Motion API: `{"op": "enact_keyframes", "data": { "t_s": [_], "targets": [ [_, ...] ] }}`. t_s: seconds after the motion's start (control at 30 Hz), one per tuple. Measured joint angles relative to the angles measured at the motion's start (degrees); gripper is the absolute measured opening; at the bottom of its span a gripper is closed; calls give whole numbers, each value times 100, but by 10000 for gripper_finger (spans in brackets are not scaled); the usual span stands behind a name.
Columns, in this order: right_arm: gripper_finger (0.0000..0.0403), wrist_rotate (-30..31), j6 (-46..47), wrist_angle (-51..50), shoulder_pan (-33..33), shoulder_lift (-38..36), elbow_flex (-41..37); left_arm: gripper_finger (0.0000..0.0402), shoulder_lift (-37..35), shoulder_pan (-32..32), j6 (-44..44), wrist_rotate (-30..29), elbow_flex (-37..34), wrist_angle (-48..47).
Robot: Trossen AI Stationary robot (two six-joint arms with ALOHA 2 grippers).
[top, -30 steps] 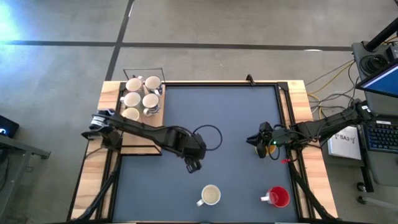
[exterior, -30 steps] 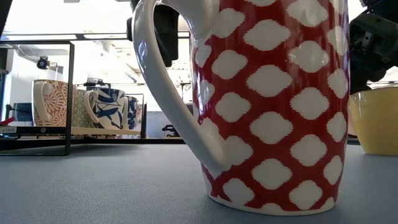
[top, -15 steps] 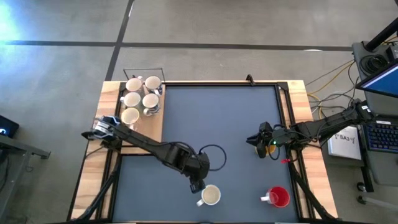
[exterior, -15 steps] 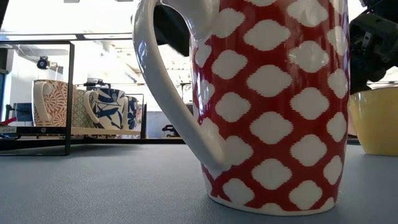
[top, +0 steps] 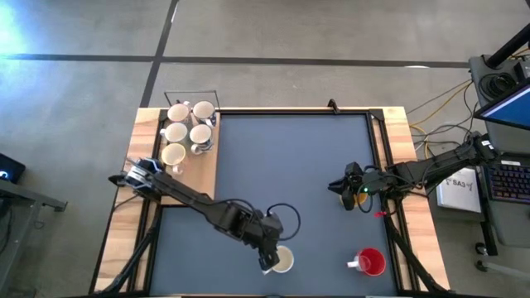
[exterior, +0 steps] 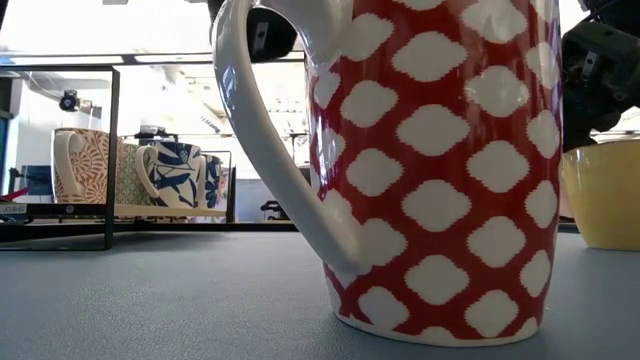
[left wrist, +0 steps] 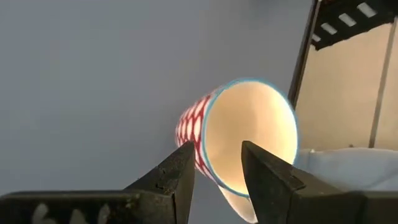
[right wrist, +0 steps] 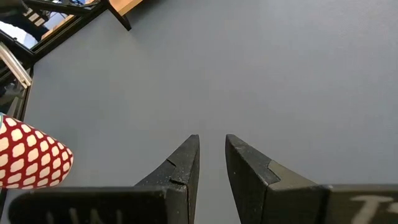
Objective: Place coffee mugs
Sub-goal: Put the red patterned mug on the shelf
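Observation:
A mug (top: 283, 261) with a red-and-white pattern outside and a cream inside stands upright near the table's near edge, filling the low view (exterior: 430, 170). My left gripper (top: 269, 258) is open above its rim on the left side. In the left wrist view (left wrist: 216, 149) one finger stands outside the mug's (left wrist: 249, 130) wall and one over its hollow. A second mug (top: 372, 263), red inside, stands to the right of it. My right gripper (top: 338, 187) waits open over the table's right half.
Several pale mugs (top: 187, 131) stand on a wooden board (top: 203, 165) at the far left corner, with a black wire frame (exterior: 110, 150) around them; one has blue leaf marks (exterior: 170, 170). The grey table middle (right wrist: 249, 74) lies bare between the arms.
My left gripper has travelled from the table's middle toward the near edge and a little right, ending over the patterned mug's rim. The mug has stayed where it was. The right arm has kept still.

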Motion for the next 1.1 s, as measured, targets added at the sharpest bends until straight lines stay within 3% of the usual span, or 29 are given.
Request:
{"op": "enact_keyframes", "data": {
  "t_s": [0.47,0.6,0.8,1.1],
  "targets": [
    [68,0,-2,2,-2,0,0,111,573,-7,-218,-124,114,-17],
    [68,0,-2,2,-2,0,0,86,591,-5,-208,-124,114,23],
    [68,-1,-2,2,0,1,-2,12,591,13,-193,-156,114,-40],
    [68,0,-2,2,0,0,-1,6,553,160,-143,-232,463,-505]
  ]
}}
